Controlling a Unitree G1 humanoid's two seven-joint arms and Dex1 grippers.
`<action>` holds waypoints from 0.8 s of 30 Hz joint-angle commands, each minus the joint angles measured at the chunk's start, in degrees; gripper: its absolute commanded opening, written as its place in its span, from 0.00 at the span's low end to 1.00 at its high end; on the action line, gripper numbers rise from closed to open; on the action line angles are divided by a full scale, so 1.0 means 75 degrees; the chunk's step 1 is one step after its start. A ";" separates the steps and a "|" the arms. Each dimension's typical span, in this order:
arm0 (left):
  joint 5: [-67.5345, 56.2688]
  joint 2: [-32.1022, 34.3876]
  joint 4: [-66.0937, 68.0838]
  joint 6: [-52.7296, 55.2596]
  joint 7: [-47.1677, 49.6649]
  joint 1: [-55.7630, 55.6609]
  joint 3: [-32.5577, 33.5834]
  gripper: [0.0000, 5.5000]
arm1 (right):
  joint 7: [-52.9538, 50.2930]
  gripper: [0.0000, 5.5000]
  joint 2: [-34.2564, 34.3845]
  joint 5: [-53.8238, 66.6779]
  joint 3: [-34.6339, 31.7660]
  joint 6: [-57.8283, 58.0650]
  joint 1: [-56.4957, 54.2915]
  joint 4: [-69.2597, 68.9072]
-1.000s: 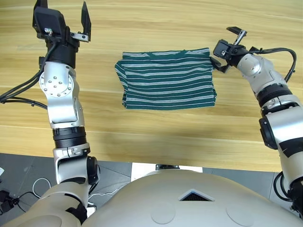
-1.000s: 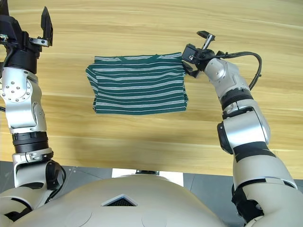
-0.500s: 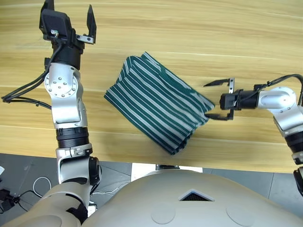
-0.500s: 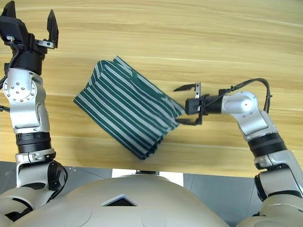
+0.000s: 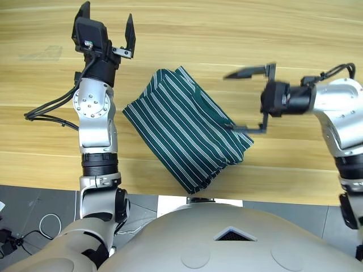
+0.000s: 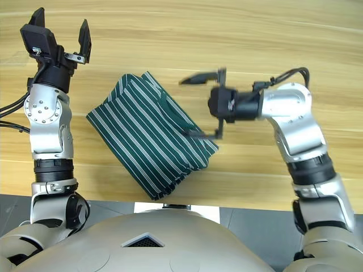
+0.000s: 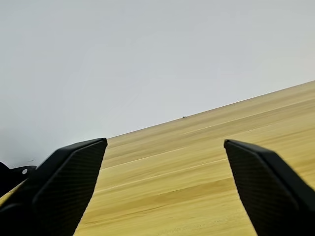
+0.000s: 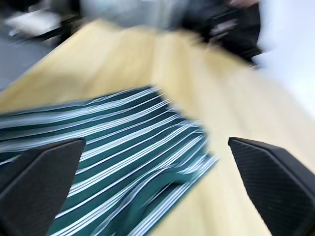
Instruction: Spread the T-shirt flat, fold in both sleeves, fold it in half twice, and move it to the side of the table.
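The green T-shirt (image 5: 187, 133) with white stripes lies folded into a compact rectangle, turned diagonally on the wooden table (image 5: 227, 34). Its near corner reaches the table's front edge. My right gripper (image 5: 228, 101) is open just right of the shirt, and its lower fingertip (image 5: 229, 126) is over the shirt's right edge. The right wrist view looks down on the shirt (image 8: 123, 147) between the spread fingers (image 8: 34, 182). My left gripper (image 5: 108, 16) is open and holds nothing, raised beyond the shirt's left far corner. In the left wrist view its fingers (image 7: 64, 182) frame bare table (image 7: 197, 162).
The wooden table (image 6: 255, 34) stretches bare beyond and to the right of the shirt. Its front edge (image 5: 283, 201) runs close to the shirt's near corner, with dark floor below. Cables (image 5: 45, 110) hang from my left arm.
The shirt was dragged from a square position farther back toward the front edge and turned diagonal. My right gripper, which held its right far corner, has let go and risen.
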 commanded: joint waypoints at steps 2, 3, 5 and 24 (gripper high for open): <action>-0.0245 -0.0019 -0.0519 -0.0005 0.0219 -0.0123 0.0417 0.80 | -0.1298 0.98 0.1641 -0.1717 0.0650 -0.0728 -0.1285 0.2511; -0.0258 -0.0003 -0.0574 0.0007 0.0255 -0.0148 0.0477 0.80 | -0.1509 0.98 0.1905 -0.2075 0.0793 -0.0974 -0.1529 0.3049; -0.0299 0.0020 -0.0819 0.0081 0.0247 -0.0107 0.0512 0.80 | -0.1952 0.98 0.2466 -0.2835 0.1163 -0.1434 -0.2094 0.4413; -0.0227 -0.0584 -0.1104 -0.0038 0.0162 0.0263 0.0038 0.80 | -0.6563 0.98 0.3703 -0.5916 0.2062 -0.0985 -0.3336 1.0358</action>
